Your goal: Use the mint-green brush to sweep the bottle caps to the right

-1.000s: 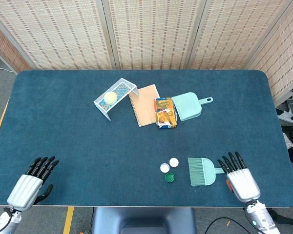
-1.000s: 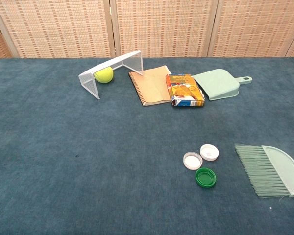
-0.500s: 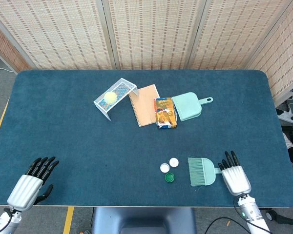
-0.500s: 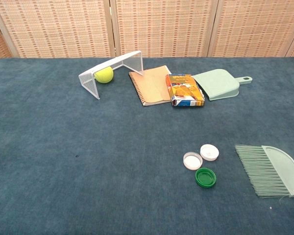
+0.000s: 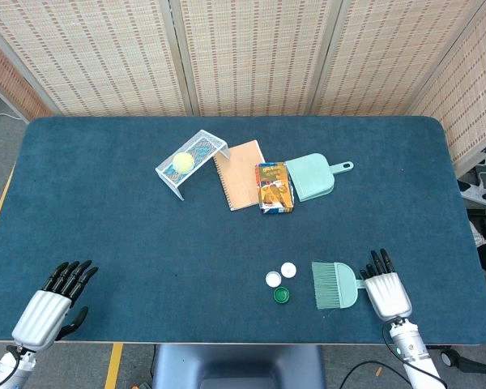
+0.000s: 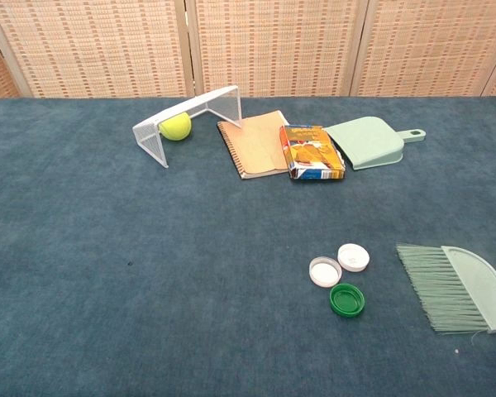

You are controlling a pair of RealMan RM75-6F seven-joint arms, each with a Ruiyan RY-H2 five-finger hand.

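The mint-green brush [image 5: 336,284] [image 6: 459,286] lies flat near the table's front right, bristles pointing left toward three bottle caps. Two white caps [image 5: 288,269] [image 5: 273,279] and a green cap [image 5: 282,295] [image 6: 346,299] sit just left of the bristles. My right hand [image 5: 385,288] rests on the table directly right of the brush, fingers partly curled over its handle, holding nothing. Only a dark sliver of it shows at the right edge of the chest view. My left hand [image 5: 53,305] hovers open above the front left corner, far from the caps.
At the table's middle back stand a wire rack [image 5: 193,163] with a yellow-green ball [image 5: 182,161], a tan notebook [image 5: 239,174], an orange box [image 5: 274,187] and a mint dustpan [image 5: 314,176]. The table's front edge runs close below both hands.
My right hand has shifted left and slightly nearer to the brush handle. The brush, the caps and my left hand have not moved.
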